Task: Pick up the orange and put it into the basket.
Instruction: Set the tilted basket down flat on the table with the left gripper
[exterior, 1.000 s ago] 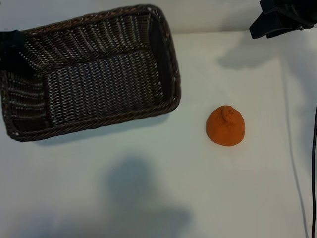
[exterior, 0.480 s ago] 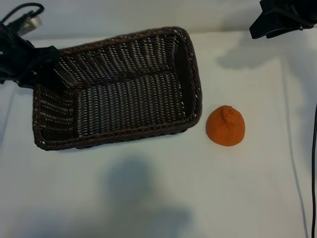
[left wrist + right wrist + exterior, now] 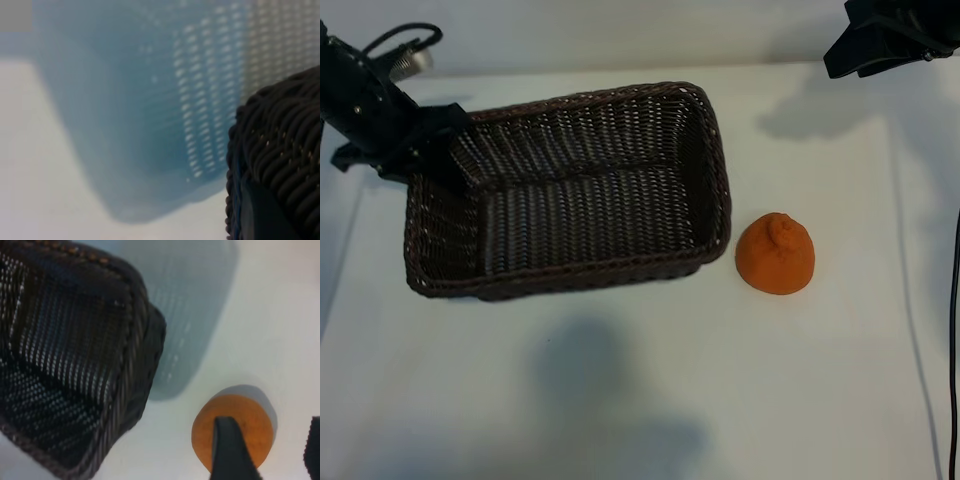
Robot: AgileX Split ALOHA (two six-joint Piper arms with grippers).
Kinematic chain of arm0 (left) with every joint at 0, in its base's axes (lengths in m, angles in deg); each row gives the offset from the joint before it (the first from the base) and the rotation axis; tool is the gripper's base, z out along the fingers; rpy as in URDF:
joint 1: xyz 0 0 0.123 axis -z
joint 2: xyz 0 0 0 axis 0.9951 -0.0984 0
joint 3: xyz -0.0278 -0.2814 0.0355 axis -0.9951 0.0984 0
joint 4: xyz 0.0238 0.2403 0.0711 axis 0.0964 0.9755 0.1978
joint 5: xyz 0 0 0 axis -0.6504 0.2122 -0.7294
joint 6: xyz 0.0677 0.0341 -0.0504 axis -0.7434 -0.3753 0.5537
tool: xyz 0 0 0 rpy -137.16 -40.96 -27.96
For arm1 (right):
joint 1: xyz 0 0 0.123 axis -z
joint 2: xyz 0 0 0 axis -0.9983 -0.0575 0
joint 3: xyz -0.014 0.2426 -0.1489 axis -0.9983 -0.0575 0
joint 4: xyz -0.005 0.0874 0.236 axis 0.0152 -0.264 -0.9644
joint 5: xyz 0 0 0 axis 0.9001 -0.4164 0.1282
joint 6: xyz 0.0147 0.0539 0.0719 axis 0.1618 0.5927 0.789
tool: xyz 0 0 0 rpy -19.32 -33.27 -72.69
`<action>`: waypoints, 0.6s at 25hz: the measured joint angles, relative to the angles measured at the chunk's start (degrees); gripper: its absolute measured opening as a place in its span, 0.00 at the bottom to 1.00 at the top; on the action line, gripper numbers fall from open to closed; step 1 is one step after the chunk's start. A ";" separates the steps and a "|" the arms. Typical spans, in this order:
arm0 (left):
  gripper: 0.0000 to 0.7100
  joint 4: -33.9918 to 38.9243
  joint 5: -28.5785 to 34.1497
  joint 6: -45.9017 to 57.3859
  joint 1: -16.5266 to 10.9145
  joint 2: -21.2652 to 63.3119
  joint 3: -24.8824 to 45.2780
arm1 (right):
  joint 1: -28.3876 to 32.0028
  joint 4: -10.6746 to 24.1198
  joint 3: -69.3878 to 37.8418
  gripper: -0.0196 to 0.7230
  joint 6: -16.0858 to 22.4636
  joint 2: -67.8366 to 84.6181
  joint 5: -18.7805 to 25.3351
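A fist-sized orange fruit with matte, dimpled skin and a knobbly bump on top (image 3: 775,254) is seen resting upright on the white surface, just beside the right short wall of a rectangular dark brown woven wicker basket with rounded corners, sloping sides and a braided rim (image 3: 718,180); a narrow gap is left between them. In the right wrist view the orange (image 3: 248,415) is partly hidden behind one finger of the right gripper (image 3: 270,452), untouched. The basket is held by its left short wall, clamped between the fingers of the left gripper (image 3: 425,150), lifted above the surface, its shadow thrown beneath.
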 joint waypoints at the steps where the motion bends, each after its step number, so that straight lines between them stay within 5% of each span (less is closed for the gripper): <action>1: 0.26 0.29 0.00 0.39 0.00 0.00 -1.26 | 0.00 0.00 0.00 0.53 0.06 0.00 0.00; 15: 0.26 0.42 0.00 1.07 2.89 -4.49 -5.27 | 0.00 0.00 0.00 0.53 0.06 0.00 0.00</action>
